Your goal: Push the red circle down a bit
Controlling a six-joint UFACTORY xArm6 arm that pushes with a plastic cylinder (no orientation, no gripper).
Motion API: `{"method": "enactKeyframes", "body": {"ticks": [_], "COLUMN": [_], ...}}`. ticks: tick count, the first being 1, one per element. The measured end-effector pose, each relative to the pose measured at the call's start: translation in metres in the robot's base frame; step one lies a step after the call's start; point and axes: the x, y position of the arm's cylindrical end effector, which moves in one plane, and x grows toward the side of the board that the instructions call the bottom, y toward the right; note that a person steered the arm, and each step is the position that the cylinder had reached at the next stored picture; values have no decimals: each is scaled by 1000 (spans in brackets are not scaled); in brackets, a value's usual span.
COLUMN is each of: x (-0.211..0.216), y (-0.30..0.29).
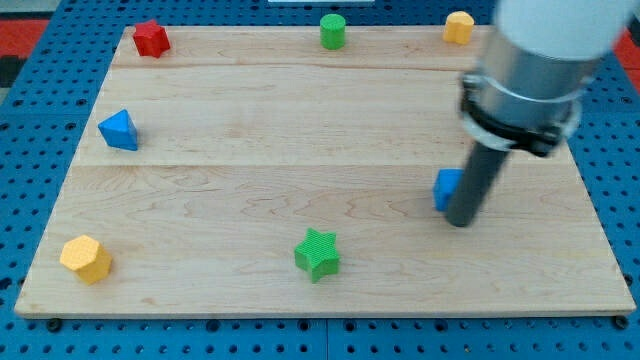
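Up and to the view's right of the green star (318, 253), my tip (460, 224) rests on the wooden board (300, 130); it is a bare dark rod with nothing to open or close, and it holds nothing; the thick grey and white body of the arm (530, 70) rises from it toward the view's top right. Just beside the rod, on the side facing the green star, a blue block (446, 188) stands pressed close to it; the rod covers part of that block, so I cannot make out its shape, nor whether the two quite touch.

No red circle can be made out anywhere in the view, so I cannot tell where it lies; the arm's body hides part of the board far up and to the right of the green star. The only red block that shows is far up and to the view's left of the green star, at the board's far corner; its outline looks jagged, more like a star.

Almost straight up from the green star, at the board's top edge, stands a green cylinder (332, 30); up and to the right of the star, also at the top edge, a yellow block (459, 27); up and well to its left, a blue triangle (119, 131); level with the star and well to its left, a yellow hexagon (86, 259). The board lies on a blue pegboard (20, 100).
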Motion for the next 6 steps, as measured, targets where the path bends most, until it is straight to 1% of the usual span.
{"method": "enactKeyframes", "body": {"ticks": [1,2,3,4,5,6], "x": [-1,-1,-33,-118,-169,-171], "y": [13,112,176,179,152,83]}}
